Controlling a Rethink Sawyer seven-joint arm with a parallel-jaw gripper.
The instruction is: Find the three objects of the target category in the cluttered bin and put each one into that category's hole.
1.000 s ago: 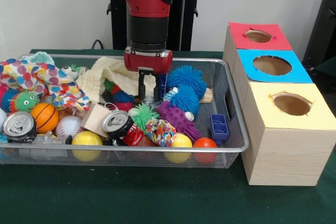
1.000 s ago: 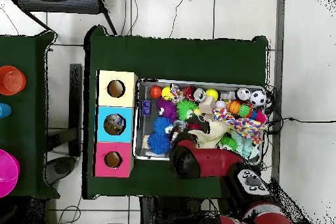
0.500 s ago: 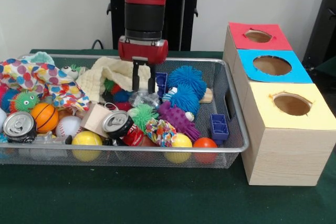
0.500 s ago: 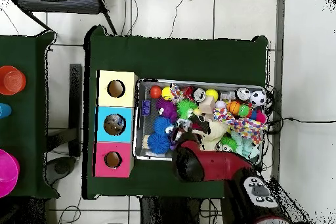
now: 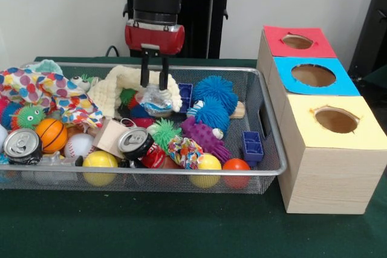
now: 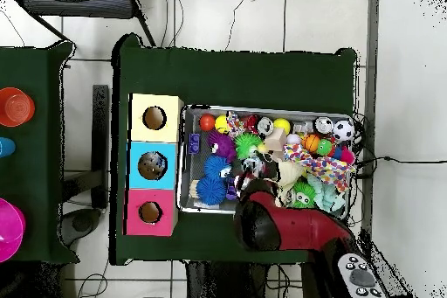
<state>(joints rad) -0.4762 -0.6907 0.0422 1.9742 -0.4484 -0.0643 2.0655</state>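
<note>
The wire bin (image 5: 266, 113) holds many things. I count two drink cans (image 5: 22, 145), two yellow balls (image 5: 100, 160), one small basketball (image 5: 51, 133), one baseball (image 5: 78, 144), one red-orange ball (image 5: 236, 166), two blue spiky balls (image 5: 213, 90), one purple knobby toy (image 5: 205, 137), two blue plastic blocks (image 5: 252, 145) and one wooden block (image 5: 110, 136). A spotted cloth (image 5: 42, 89) lies at the left end and a pale yellow cloth (image 5: 124, 84) behind the middle.

Beside the bin stands a wooden box (image 5: 320, 173) with three round holes on top: the red one (image 5: 297, 41), the blue one (image 5: 313, 75) and the yellow one (image 5: 336, 119). What is inside them I cannot tell.

The gripper (image 5: 153, 84) hangs above the middle of the bin, its two fingers narrow and closed on a crumpled clear plastic piece (image 5: 155, 101), which is lifted a little above the other toys. In the overhead view the red arm (image 6: 288, 229) covers that part of the bin.
</note>
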